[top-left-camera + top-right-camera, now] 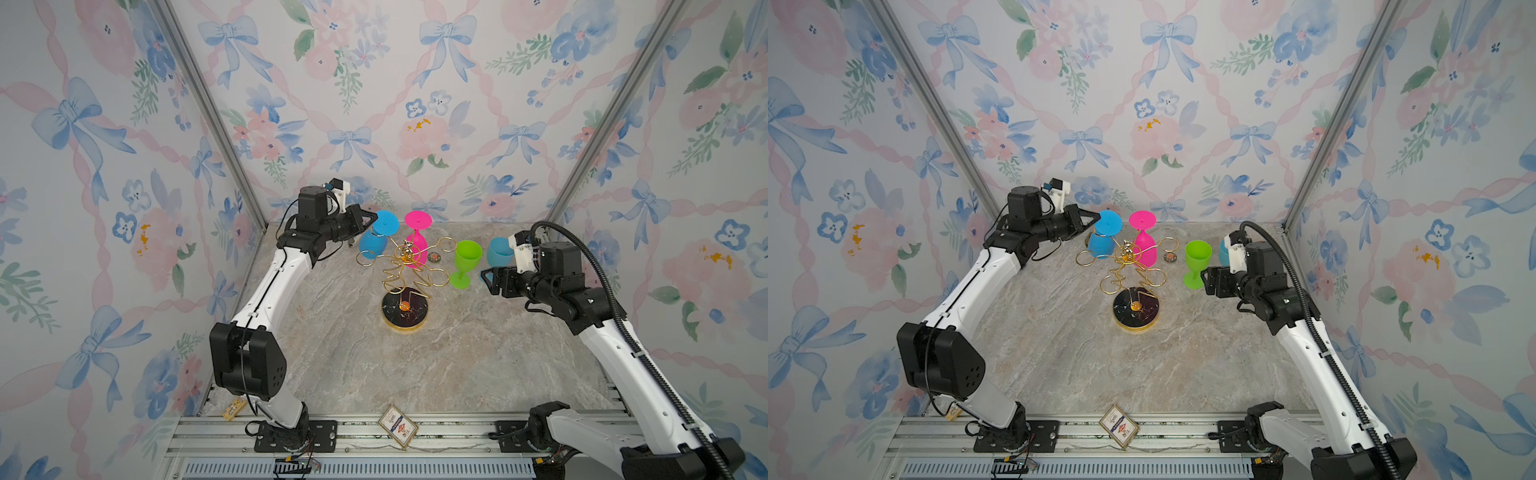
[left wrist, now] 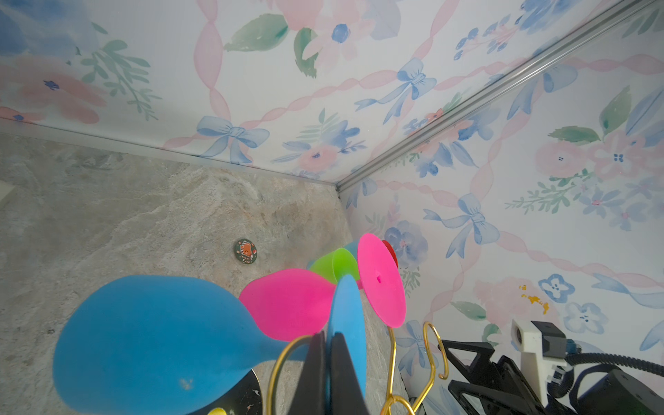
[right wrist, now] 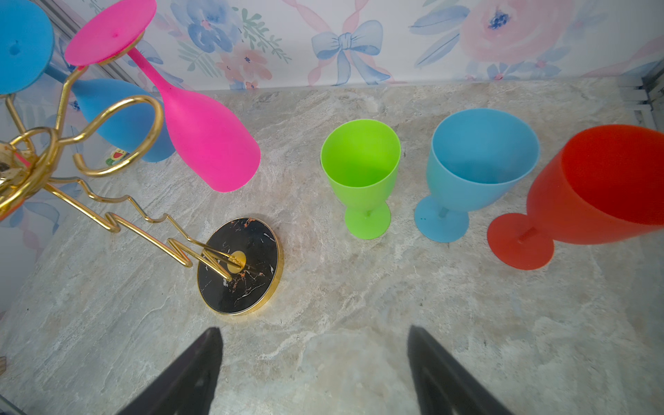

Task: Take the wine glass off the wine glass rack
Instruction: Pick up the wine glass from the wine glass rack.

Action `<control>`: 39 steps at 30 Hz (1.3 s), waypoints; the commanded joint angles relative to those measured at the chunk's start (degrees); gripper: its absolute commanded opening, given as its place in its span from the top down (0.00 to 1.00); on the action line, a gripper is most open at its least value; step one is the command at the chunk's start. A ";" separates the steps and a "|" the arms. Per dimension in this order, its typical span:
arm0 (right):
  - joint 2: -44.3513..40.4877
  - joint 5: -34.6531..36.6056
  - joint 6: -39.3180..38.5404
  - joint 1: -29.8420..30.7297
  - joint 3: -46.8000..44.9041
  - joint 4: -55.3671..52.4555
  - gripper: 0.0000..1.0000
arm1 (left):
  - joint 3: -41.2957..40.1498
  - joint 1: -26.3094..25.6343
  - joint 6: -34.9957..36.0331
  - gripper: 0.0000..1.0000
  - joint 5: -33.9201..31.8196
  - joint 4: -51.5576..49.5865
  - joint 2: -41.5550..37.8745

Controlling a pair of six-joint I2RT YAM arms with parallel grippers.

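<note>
Left hand [image 2: 326,339] clamps the foot of the inverted blue plastic wine glass [image 1: 371,246], ten o'clock on the gold-wire rack [image 1: 413,316], to slide it free.

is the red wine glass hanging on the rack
No, the red wine glass stands foot-down on the table beside an upright blue glass, apart from the wine glass rack.

Blue wine glass [image 1: 370,246] hanging bowl-down from gold wire rack [image 1: 405,254], rack upright on black round base [image 1: 415,318]
</note>
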 commanded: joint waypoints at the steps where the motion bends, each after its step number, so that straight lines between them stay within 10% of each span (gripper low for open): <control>1: -1.18 -0.57 0.83 -0.50 -0.94 0.60 0.17 | -0.94 -0.22 0.19 1.00 1.76 -1.26 -0.74; 39: -2.70 -0.17 0.92 -0.73 -1.92 -0.69 0.17 | -2.29 -1.66 -2.65 1.00 6.94 -0.57 -1.13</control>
